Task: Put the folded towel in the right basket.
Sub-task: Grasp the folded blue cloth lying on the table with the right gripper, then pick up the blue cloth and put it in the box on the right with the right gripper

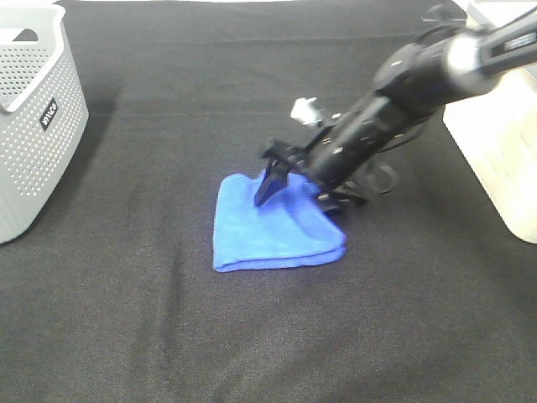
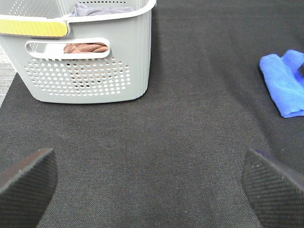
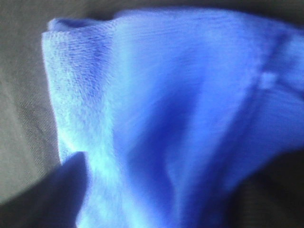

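The folded blue towel lies on the black table cloth in the middle of the exterior view. My right gripper reaches down onto the towel's far edge, its jaws apart, with one finger on the towel and the other at the towel's right edge. In the right wrist view the towel fills the frame between the two dark fingertips. The right basket, cream-white, stands at the right edge. My left gripper is open and empty, high over bare cloth; the towel shows far off.
A grey perforated basket stands at the left edge; in the left wrist view this basket holds brown and grey cloths. A small white part sits on the right arm.
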